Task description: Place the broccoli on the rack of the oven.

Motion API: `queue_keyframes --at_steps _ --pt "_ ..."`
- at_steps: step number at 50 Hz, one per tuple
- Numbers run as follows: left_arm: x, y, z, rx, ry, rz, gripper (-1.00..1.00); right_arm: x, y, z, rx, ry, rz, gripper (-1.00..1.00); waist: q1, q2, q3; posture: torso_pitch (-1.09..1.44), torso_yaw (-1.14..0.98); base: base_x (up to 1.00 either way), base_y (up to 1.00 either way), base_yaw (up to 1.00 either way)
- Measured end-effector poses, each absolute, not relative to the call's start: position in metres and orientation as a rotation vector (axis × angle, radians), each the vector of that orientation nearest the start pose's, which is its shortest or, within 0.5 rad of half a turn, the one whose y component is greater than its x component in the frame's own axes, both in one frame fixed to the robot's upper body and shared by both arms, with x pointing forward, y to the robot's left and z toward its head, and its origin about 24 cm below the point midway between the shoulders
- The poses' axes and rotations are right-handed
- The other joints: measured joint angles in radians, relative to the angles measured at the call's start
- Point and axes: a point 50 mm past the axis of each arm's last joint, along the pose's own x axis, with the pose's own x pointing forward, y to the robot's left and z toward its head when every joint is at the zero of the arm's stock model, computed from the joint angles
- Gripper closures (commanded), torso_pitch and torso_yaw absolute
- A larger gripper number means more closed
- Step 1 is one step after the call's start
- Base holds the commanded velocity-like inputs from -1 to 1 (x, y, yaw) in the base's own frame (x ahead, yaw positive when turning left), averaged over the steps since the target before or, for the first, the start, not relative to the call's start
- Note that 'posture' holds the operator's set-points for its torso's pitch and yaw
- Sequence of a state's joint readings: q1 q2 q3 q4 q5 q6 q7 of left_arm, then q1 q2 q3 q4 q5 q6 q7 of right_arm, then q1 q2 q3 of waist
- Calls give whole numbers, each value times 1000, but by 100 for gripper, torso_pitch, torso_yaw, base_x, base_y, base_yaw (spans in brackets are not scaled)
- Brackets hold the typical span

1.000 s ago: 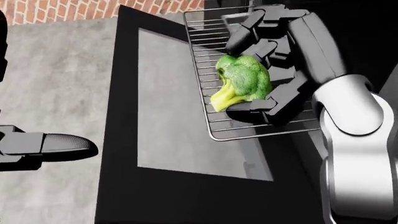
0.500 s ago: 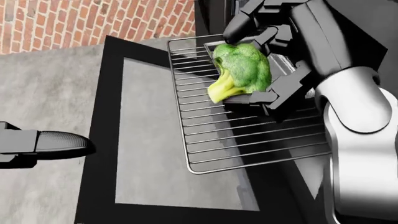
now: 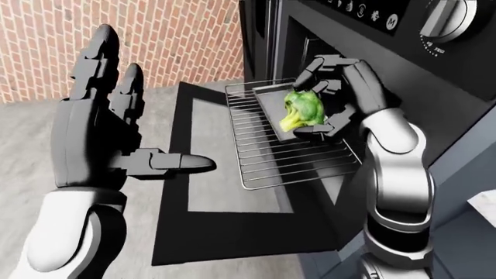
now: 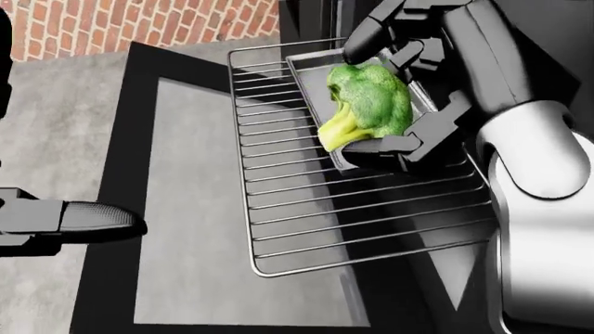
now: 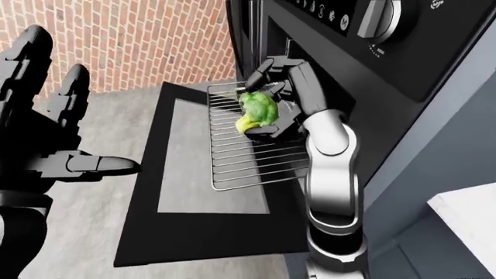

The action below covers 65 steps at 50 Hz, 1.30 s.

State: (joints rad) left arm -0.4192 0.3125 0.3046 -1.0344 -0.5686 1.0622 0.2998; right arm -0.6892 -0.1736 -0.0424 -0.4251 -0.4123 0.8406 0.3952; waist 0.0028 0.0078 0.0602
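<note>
The green broccoli [image 4: 368, 103] is in my right hand [image 4: 367, 97], whose fingers close round it from above and below. The hand holds it over the upper part of the pulled-out wire oven rack [image 4: 353, 216], just above a shallow dark tray [image 4: 311, 76] lying on that rack. I cannot tell if the broccoli touches the tray. The rack sticks out over the open oven door [image 4: 186, 209]. My left hand [image 3: 143, 110] is open and empty, raised at the left of the left-eye view, apart from the oven.
The oven front with its control panel and knob [image 3: 443, 16] fills the upper right. A brick wall [image 3: 178, 40] stands beyond the door. Grey floor [image 3: 23, 133] lies left of the door. A pale counter corner [image 5: 473, 215] shows at lower right.
The camera has shifted, so more of the rack shows and it sits lower in the head view. My right hand has carried the broccoli further in along the rack, over the tray.
</note>
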Motion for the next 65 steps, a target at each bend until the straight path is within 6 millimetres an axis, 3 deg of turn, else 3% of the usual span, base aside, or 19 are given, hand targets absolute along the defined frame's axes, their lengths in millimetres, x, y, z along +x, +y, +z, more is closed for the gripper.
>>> queue_keyframes --at_steps 5,19,28,34,46,58,65 --pt "208 172 258 13 -385 2 -100 307 -147 240 -437 -144 102 100 -10 23 -3 0 0 0 0 0" --pt "206 173 261 12 -406 11 -100 305 -141 254 -443 -206 122 100 -11 9 -16 0 0 0 0 0" --pt "201 176 267 16 -448 21 -100 329 -130 256 -477 -181 108 100 -15 18 -11 0 0 0 0 0" --pt "198 175 270 -1 -469 11 -100 359 -128 256 -538 -149 66 100 -15 24 -10 0 0 0 0 0" --pt "197 177 273 -1 -472 25 -100 411 -150 226 -648 -14 -88 100 -18 34 -7 0 0 0 0 0" --pt "197 177 271 -3 -465 21 -100 423 -143 207 -714 -1 -87 100 -16 39 -10 0 0 0 0 0" --pt "198 178 268 -2 -457 18 -100 426 -146 186 -728 52 -91 100 -14 37 -12 0 0 0 0 0"
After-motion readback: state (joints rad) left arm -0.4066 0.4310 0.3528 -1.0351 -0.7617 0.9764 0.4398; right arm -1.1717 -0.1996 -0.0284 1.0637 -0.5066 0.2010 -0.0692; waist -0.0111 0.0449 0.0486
